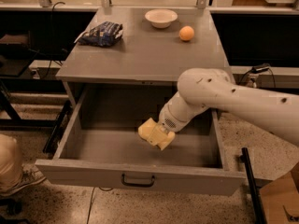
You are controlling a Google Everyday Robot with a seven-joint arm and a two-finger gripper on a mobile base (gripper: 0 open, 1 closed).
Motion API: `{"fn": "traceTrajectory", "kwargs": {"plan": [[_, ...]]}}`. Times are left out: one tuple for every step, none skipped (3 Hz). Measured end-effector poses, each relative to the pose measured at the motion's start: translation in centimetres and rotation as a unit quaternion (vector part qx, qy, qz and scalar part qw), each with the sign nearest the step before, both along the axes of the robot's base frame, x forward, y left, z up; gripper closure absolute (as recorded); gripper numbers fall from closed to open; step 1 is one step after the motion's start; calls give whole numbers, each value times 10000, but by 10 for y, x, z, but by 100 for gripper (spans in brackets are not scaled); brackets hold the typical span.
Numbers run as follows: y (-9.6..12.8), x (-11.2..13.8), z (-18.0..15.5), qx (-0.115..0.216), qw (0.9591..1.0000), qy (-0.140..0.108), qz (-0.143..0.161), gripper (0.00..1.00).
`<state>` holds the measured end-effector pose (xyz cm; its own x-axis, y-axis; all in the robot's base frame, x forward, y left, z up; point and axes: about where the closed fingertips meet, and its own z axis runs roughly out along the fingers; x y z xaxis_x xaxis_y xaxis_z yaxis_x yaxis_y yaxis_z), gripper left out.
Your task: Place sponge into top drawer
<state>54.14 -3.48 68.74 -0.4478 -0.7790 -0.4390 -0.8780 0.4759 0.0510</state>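
The pale yellow sponge [156, 134] hangs at the end of my white arm, inside the open top drawer [140, 170], right of its middle and just above its floor. My gripper [163, 128] is shut on the sponge, which hides most of it. The drawer is pulled fully out, and its dark handle [138, 181] shows at the front centre. The drawer holds nothing else.
On the grey cabinet top [149, 55] lie a blue snack bag [102, 33] at the left, a white bowl [161, 17] at the back and a small orange ball [187, 33]. A person's leg and shoe [16, 171] are at the lower left. A black bar [252, 185] and a cardboard box [280, 199] stand at the right.
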Motion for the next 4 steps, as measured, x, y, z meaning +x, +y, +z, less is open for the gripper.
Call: {"fn": "traceTrajectory", "kwargs": {"plan": [[24, 16, -29, 202, 9995, -167, -200, 81], [57, 29, -43, 448, 9982, -345, -185, 58], [89, 35, -48, 639, 9969, -447, -21, 34], [109, 38, -48, 761, 9957, -508, 110, 11]]}}
